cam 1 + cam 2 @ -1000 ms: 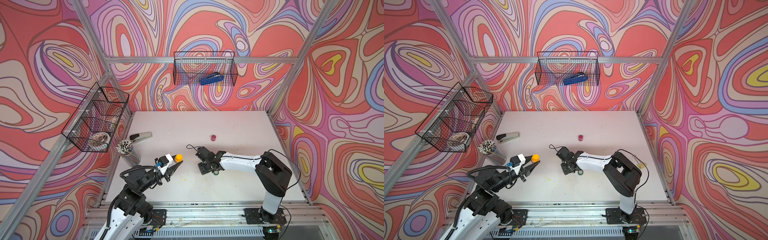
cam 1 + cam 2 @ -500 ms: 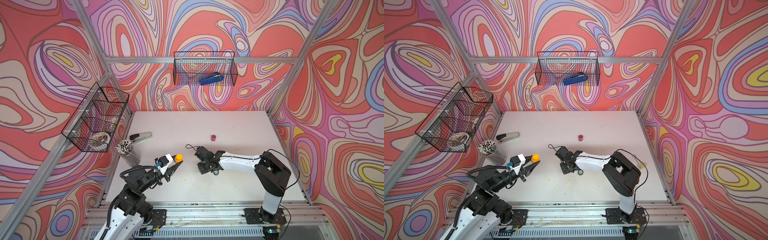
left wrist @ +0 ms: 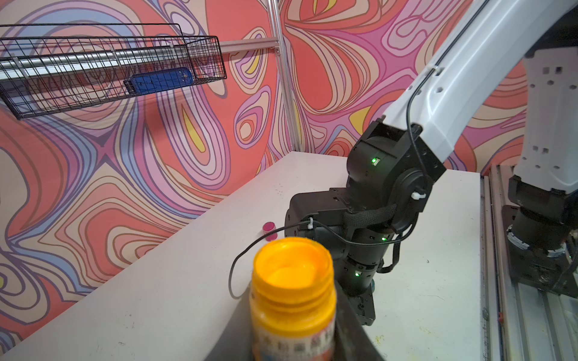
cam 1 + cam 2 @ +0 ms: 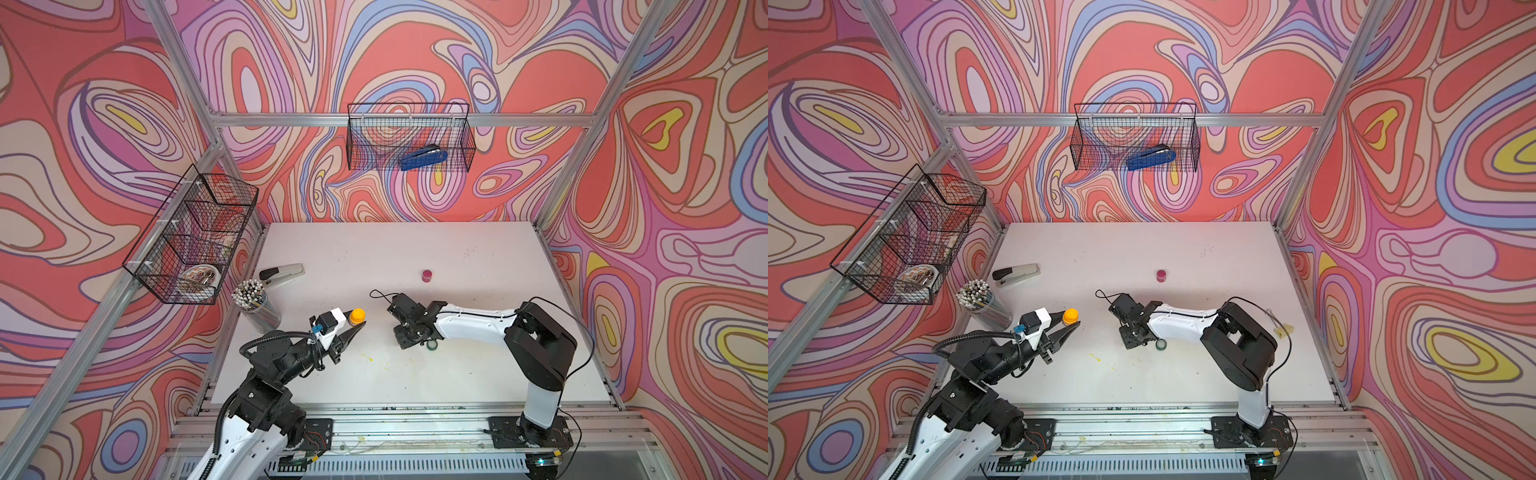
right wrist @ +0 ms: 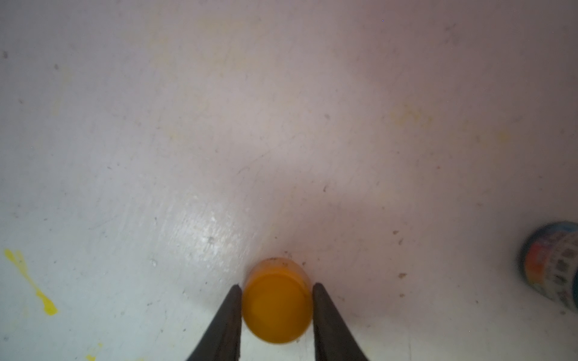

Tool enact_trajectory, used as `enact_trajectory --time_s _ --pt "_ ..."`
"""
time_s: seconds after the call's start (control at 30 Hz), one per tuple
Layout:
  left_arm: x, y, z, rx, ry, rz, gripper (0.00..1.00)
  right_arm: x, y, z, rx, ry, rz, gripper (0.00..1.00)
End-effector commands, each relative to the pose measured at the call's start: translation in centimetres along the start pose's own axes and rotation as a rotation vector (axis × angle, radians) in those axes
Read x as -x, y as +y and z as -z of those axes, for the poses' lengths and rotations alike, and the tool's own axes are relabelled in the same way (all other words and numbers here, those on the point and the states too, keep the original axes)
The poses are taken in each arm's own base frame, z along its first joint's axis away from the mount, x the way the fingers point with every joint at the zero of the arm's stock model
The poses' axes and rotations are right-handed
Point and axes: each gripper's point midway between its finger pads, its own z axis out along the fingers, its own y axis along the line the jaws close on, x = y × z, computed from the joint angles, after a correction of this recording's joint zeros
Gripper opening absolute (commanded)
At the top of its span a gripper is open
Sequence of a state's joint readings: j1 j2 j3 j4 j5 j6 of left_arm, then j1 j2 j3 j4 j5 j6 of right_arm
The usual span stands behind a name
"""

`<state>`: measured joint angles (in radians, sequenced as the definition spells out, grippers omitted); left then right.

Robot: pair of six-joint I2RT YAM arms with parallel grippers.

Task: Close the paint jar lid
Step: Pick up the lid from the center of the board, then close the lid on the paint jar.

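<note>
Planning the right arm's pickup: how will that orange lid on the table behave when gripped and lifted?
The orange lid looks small and hollow, so probably very light. Its round, smooth side between the fingers of the right gripper may slip or pivot if squeezed off-centre. It lies flat, so rolling seems unlikely unless tipped on edge.

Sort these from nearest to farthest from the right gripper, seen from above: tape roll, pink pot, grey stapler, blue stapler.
1. tape roll, beside the right gripper
2. pink pot, farther back
3. grey stapler, left side
4. blue stapler, up high at the back
</note>
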<state>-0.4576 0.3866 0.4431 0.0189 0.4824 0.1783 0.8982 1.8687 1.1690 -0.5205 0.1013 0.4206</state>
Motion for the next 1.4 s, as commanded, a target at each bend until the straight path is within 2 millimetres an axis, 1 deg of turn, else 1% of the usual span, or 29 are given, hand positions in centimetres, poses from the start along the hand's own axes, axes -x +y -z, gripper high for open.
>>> enact_trajectory --time_s 0.0,0.13,0.27,0.37,0.4,0.43,0.6,0.63,0.73,0.8,0.9,1.07,1.23,1.37 --pt "0.4 -0.1 0.0 -0.005 -0.016 0.004 0.25 0.4 -0.1 0.3 -0.024 -0.008 0.002 0.31" --pt "0.3 0.0 0.0 -0.003 -0.014 0.005 0.25 1.4 0.0 1.8 -0.018 -0.042 0.002 0.3" --pt "-0.1 -0.1 -0.2 -0.012 0.002 -0.004 0.25 3.5 0.5 4.6 -0.004 -0.09 0.033 0.29" --pt "-0.4 -0.2 -0.6 -0.024 0.017 -0.016 0.25 5.5 1.2 6.8 0.051 -0.121 0.056 0.29" --pt "-0.4 -0.2 -0.7 -0.03 0.019 -0.016 0.25 6.0 1.4 7.2 0.07 -0.125 0.063 0.28" --pt "-0.4 -0.2 -0.8 -0.034 0.022 -0.016 0.25 6.9 1.5 8.8 0.104 -0.155 0.068 0.28" --pt "-0.7 -0.1 -1.3 -0.041 0.031 -0.019 0.25 10.6 1.4 14.0 0.236 -0.255 0.095 0.28" --pt "-0.8 -0.1 -1.4 -0.043 0.032 -0.022 0.26 11.4 1.6 15.2 0.273 -0.281 0.111 0.28" --pt "-1.3 0.0 -2.1 -0.056 0.051 -0.016 0.26 13.2 3.1 18.6 0.362 -0.348 0.2 0.28" --pt "-1.6 0.2 -2.5 -0.057 0.06 -0.006 0.26 13.9 3.8 20.0 0.394 -0.375 0.232 0.28" --pt "-2.0 0.9 -3.0 -0.03 0.068 -0.002 0.26 14.4 4.7 21.4 0.442 -0.408 0.268 0.28" --pt "-2.9 2.1 -3.8 0.009 0.11 -0.019 0.26 13.8 6.1 23.1 0.538 -0.434 0.344 0.28" --pt "-3.6 2.6 -4.8 0.002 0.132 -0.037 0.26 13.5 6.7 23.9 0.573 -0.442 0.38 0.28" --pt "-3.7 3.3 -5.4 0.016 0.131 -0.045 0.26 13.3 7.2 24.3 0.607 -0.449 0.396 0.28"
